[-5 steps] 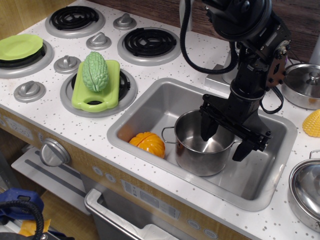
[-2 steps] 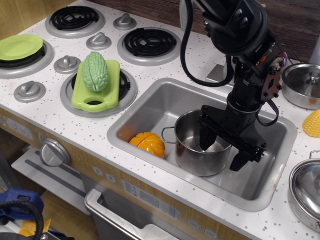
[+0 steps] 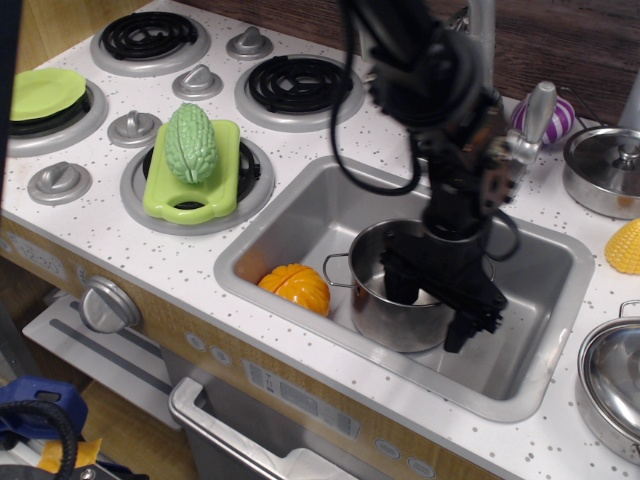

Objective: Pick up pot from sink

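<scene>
Swung left and lower since earlier: gripper (image 3: 432, 304) now straddling right rim of pot (image 3: 385, 300) in sink (image 3: 300, 215), jaws spread, gripping nothing; orange squash (image 3: 296, 287) further left.

Single view, raised front-right vantage, angled down across sink toward stove, moderately close

Four burners (image 3: 298, 85), apparently three steel pots (image 3: 395, 290), one sink (image 3: 300, 225).
</scene>
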`<state>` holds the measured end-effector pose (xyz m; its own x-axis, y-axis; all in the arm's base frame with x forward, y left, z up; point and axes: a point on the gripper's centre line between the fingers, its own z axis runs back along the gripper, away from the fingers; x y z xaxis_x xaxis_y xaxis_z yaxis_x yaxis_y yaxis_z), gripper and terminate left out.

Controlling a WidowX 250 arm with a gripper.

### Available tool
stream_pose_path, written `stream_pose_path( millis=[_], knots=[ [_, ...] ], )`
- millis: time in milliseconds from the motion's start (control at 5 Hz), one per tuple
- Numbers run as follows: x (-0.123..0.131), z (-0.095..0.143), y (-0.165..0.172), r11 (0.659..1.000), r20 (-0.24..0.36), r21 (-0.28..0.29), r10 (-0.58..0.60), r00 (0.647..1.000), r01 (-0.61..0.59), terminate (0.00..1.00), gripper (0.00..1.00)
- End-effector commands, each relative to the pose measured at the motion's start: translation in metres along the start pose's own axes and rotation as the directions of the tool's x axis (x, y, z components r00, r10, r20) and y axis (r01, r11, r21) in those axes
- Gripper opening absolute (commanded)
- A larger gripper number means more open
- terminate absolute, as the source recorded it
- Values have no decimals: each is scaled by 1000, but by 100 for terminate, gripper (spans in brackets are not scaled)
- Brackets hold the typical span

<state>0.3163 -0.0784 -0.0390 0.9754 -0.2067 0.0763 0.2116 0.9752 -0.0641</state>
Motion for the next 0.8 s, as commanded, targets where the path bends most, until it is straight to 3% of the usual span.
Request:
stream_pose_path(
  millis=[0, 200, 400, 600],
  knots=[
    [7, 9, 1, 999, 43, -34, 27, 999, -25, 0, 0],
    [8, 10, 1, 1000, 43, -15, 21, 999, -21, 0, 0],
    [10, 22, -3, 993, 49, 118, -11, 999, 5, 0, 0],
    [18, 46, -12, 952, 28, 305, -33, 999, 23, 0, 0]
  ],
)
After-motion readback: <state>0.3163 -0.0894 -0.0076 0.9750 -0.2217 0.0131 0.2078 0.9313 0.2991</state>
